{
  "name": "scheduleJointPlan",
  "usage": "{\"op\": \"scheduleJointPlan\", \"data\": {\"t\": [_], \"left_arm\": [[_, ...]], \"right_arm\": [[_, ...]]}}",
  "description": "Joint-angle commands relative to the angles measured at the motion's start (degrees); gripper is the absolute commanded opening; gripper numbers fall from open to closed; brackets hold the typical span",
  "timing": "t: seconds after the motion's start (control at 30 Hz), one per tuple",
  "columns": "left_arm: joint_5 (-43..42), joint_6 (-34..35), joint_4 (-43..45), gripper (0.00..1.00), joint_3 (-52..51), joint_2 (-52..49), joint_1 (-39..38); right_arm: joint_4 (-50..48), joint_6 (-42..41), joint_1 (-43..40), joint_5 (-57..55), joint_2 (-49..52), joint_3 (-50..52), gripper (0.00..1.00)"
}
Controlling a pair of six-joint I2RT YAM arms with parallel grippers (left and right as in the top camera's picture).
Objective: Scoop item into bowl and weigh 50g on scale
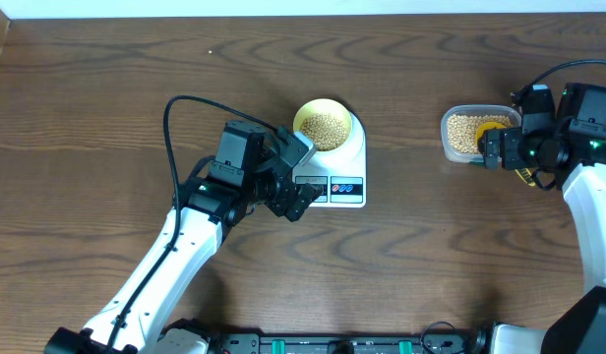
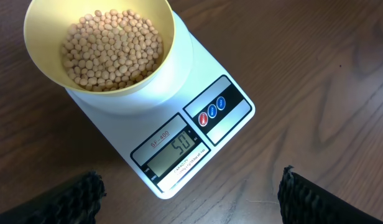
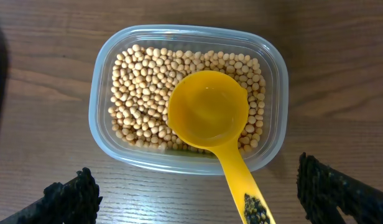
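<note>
The pale yellow bowl (image 2: pixel 163 22) stands on the round platform of the white scale (image 2: pixel 117 134) and holds a layer of beige beans (image 2: pixel 110 50). The scale's display (image 2: pixel 173 152) reads 50. My left gripper (image 2: pixel 191 199) is open and empty, hovering over the table just in front of the scale. In the overhead view the bowl (image 1: pixel 301 116) and scale (image 1: pixel 354 147) are at centre, with the left gripper (image 1: pixel 305 177) by the display. My right gripper (image 3: pixel 198 196) is open, its fingers either side of the scoop's handle without touching it.
A clear plastic tub (image 3: pixel 275 81) of beans (image 3: pixel 142 93) sits at the right (image 1: pixel 449 138). The bright yellow scoop (image 3: pixel 207 109) lies empty in it, handle pointing toward my right gripper (image 1: pixel 488 149). Bare wooden table surrounds everything.
</note>
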State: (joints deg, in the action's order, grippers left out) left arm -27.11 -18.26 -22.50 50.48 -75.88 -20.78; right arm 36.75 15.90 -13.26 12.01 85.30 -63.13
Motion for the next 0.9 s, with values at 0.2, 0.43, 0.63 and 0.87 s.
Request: {"op": "scheduleJointPlan", "data": {"t": [0.2,0.43,0.63,0.87], "left_arm": [[-0.72,-0.76,-0.15,0.92,-0.37,-0.48,0.24],[-0.72,-0.76,-0.13,0.92,-0.37,-0.48,0.24],[-0.72,-0.76,-0.13,0.92,-0.37,-0.48,0.24],[-0.72,-0.76,-0.13,0.92,-0.37,-0.48,0.24]], "right_arm": [[-0.07,0.87,0.26,0.35,-0.96,0.15,0.99],[-0.07,0.87,0.28,0.35,-0.96,0.15,0.99],[-0.07,0.87,0.28,0.35,-0.96,0.15,0.99],[-0.07,0.87,0.26,0.35,-0.96,0.15,0.99]]}}
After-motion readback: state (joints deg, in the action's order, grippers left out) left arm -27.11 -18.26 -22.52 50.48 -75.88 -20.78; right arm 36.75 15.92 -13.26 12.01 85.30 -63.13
